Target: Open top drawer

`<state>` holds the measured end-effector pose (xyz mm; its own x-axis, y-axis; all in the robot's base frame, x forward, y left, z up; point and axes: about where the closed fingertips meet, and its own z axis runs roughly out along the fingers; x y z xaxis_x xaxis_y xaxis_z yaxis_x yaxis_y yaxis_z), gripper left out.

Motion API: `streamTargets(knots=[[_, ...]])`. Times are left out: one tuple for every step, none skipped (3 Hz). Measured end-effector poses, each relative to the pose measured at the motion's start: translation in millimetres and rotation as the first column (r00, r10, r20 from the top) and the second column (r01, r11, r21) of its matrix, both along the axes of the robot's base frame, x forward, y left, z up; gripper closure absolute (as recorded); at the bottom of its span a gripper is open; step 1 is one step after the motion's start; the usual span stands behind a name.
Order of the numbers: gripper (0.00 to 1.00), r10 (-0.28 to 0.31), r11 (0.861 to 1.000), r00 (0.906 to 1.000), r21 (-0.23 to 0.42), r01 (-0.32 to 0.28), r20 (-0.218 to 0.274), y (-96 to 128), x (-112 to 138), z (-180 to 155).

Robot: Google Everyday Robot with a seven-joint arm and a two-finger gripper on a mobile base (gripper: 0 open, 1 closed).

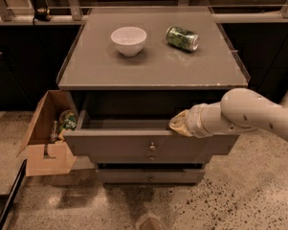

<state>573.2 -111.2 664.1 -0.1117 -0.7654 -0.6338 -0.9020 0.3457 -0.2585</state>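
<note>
The top drawer (pixel 134 145) of the grey cabinet stands pulled out, its wide flat front carrying a small round metal knob (pixel 152 147). Behind the front, the shallow tray body shows as a dark gap under the cabinet top. My gripper (pixel 179 123) comes in from the right on a white arm and rests at the drawer front's upper edge, right of the middle. Its tip is a yellowish mass pressed against that rim. Below, a narrower drawer front (pixel 150 176) stays in.
A white bowl (pixel 128 40) and a green can (pixel 182 37) lying on its side sit on the cabinet top (pixel 153 63). An open cardboard box (pixel 48 133) with items in it stands on the floor at the cabinet's left. Speckled floor lies in front.
</note>
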Motion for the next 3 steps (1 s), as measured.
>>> streamTargets(knots=[[1.0, 0.0, 1.0, 1.0, 0.0, 0.0, 0.0, 0.0, 0.5, 0.5], [1.0, 0.01, 1.0, 0.9998, 0.0, -0.01, -0.018, 0.6, -2.2, -3.7], [1.0, 0.01, 1.0, 0.9998, 0.0, -0.01, -0.018, 1.0, -1.4, -0.6]])
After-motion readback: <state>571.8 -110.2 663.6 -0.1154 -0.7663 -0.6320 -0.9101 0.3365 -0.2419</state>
